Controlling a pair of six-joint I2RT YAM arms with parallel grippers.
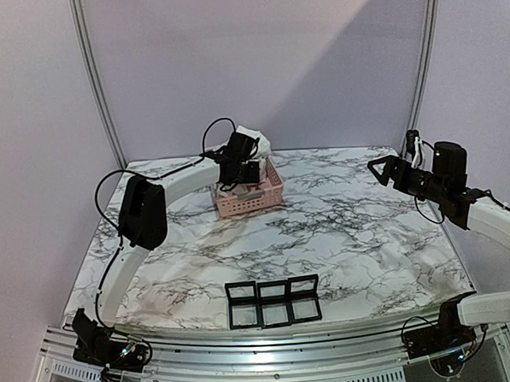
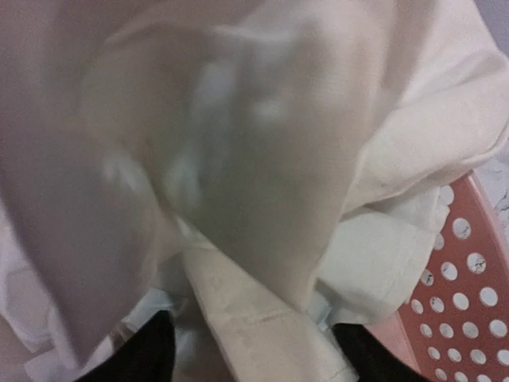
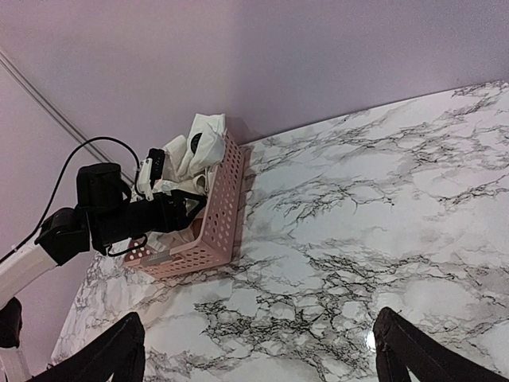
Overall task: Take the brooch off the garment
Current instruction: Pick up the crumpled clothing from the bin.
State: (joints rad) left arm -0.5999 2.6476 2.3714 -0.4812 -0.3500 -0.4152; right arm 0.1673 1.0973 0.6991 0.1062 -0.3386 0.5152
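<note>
The left jaws stood open around a fold of the shirt (image 2: 262, 159) bunched in the pink basket (image 2: 469, 294) on the tabletop (image 1: 343, 238), probably to unfold it and find the unseen brooch; the right jaws hung wide, empty.

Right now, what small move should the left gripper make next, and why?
Probably close the left gripper on the fold of white wrinkled shirt between its open fingers in the pink perforated plastic basket; no brooch shows, so the cloth needs spreading.
</note>
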